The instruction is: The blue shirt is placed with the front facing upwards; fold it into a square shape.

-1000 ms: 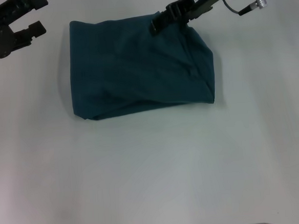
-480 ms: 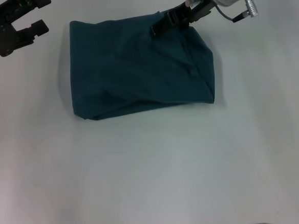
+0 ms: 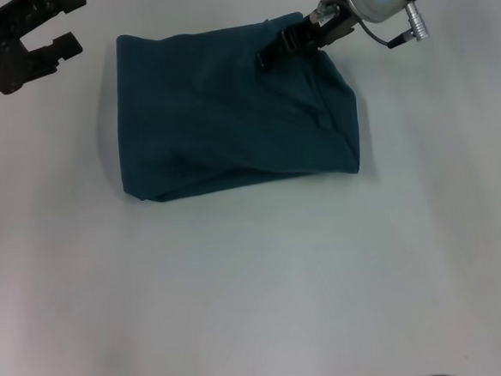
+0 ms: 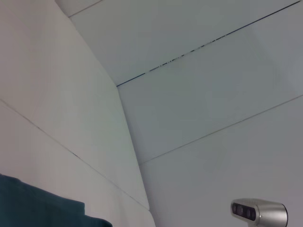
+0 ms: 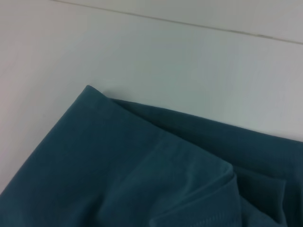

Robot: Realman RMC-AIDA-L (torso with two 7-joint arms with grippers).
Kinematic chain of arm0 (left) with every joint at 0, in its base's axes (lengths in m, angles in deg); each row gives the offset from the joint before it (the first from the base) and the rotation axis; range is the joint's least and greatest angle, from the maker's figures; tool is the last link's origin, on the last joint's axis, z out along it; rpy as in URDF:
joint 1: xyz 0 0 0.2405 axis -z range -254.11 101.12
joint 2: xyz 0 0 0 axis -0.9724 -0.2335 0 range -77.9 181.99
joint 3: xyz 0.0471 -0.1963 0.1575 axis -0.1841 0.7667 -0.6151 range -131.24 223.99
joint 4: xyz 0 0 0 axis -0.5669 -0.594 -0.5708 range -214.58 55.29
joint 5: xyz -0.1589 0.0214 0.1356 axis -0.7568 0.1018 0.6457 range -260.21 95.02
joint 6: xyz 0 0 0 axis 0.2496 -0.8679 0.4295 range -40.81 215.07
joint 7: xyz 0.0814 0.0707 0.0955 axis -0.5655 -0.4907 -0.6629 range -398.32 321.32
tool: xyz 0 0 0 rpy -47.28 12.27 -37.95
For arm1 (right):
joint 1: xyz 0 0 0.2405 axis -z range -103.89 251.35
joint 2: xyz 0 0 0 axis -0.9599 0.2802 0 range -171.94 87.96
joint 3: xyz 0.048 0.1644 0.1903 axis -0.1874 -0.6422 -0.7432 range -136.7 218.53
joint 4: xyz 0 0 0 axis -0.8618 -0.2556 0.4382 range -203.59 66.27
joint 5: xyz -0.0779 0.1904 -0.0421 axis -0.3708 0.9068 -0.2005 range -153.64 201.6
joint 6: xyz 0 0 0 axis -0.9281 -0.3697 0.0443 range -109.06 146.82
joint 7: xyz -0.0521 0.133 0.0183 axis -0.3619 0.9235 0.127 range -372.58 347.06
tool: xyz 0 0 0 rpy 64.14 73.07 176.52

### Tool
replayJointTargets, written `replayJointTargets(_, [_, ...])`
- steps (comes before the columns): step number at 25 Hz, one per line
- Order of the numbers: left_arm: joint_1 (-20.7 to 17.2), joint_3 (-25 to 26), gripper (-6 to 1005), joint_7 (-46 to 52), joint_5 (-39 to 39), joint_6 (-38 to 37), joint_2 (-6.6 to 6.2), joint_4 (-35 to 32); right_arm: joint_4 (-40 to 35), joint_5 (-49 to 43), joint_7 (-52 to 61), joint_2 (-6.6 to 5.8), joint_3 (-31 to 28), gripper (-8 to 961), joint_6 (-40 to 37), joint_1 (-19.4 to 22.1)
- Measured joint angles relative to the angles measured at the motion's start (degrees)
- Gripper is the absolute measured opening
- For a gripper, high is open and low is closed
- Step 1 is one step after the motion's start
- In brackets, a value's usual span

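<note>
The blue shirt (image 3: 228,112) lies folded into a rough rectangle on the white table, its plain teal side up; no lettering or tag shows. My right gripper (image 3: 271,58) is over the shirt's far right corner, with its dark tips at the cloth. The right wrist view shows that corner close up, with layered folds and a hem (image 5: 118,165). My left gripper (image 3: 74,24) is open and empty, held above the table beyond the shirt's far left corner. A strip of the teal shirt (image 4: 38,208) shows in the left wrist view.
The white table (image 3: 257,282) stretches wide in front of the shirt and to both sides. The left wrist view mostly shows pale wall panels and a small silver device (image 4: 259,212).
My right arm's wrist has swung nearer and slightly left, and its gripper has shifted slightly right and nearer over the shirt's far right corner. The shirt and left arm have hardly moved.
</note>
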Motion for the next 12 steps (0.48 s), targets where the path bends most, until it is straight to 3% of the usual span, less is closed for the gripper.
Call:
replayJointTargets(6, [0.08, 0.01, 961, -0.07, 0.03, -0.29, 0.00, 0.00, -0.12, 0.07, -0.25, 0.00, 0.08, 821, 0.63, 0.19])
replayJointTargets(12, [-0.14, 0.03, 961, -0.09, 0.07, -0.34, 0.00, 0.00, 0.01, -0.05, 0.22, 0.00, 0.48, 574, 1.25, 0.06])
